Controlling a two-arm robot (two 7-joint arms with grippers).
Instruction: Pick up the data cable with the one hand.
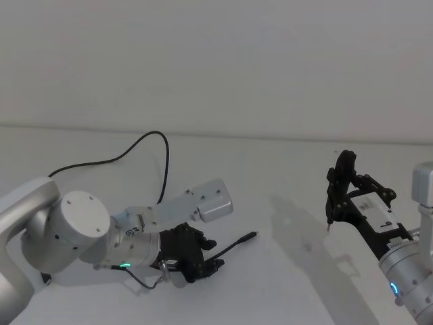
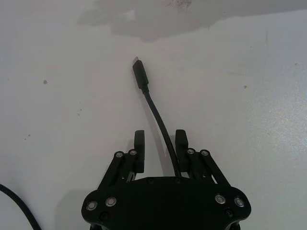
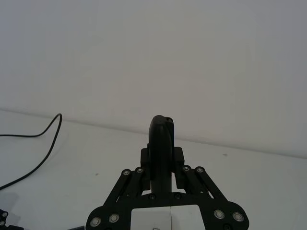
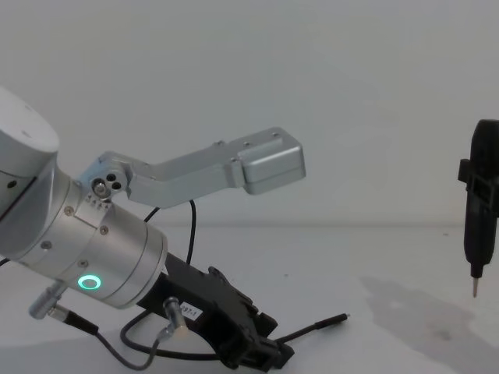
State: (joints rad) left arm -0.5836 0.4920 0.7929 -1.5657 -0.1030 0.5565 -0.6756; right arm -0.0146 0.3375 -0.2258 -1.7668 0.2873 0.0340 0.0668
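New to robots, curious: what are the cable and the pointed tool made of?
Data cable, inside the open left end effector: likely rubbery plastic, matte black, curving loosely. Pen-shaped tool, clamped in the right end effector: apparently hard black plastic, with a metal tip.
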